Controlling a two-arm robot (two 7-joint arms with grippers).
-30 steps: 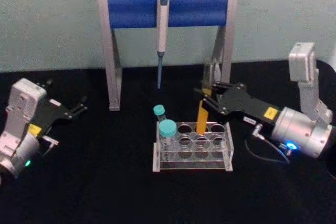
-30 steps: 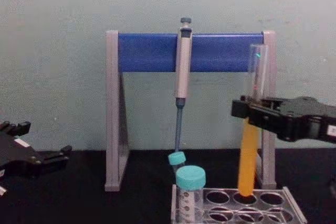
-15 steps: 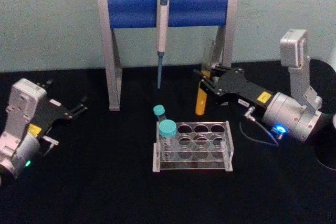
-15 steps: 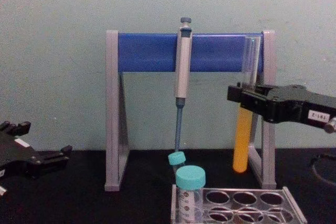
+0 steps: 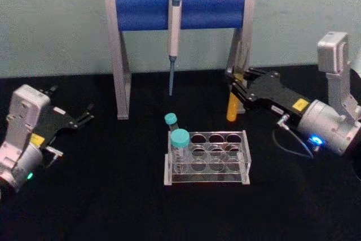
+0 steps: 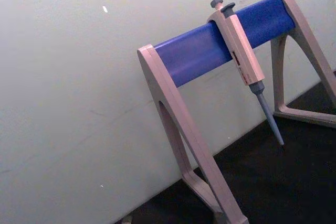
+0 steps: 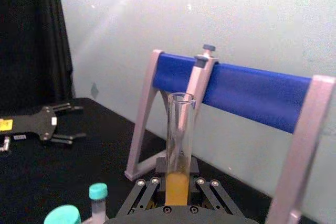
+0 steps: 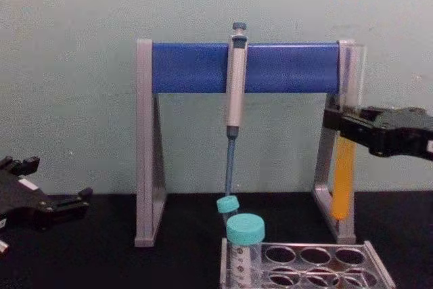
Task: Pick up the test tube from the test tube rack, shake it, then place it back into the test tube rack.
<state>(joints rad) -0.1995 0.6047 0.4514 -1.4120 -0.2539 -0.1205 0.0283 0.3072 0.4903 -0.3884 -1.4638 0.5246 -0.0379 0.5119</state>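
Black tabletop (image 5: 113,196), pale green wall (image 5: 56,26); right gripper (image 5: 234,83) jaws tight on test tube (image 5: 232,108), left gripper (image 5: 72,100) jaws apart.

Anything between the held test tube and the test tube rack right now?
Nothing. In the head view, bare black table separates the test tube, gripped by the right claw, from the test tube rack.

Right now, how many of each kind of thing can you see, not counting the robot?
Test tube with orange liquid: 1
Teal-capped tubes: 2
Test tube rack: 1
Pipette: 1
Pipette stand: 1
Total: 6
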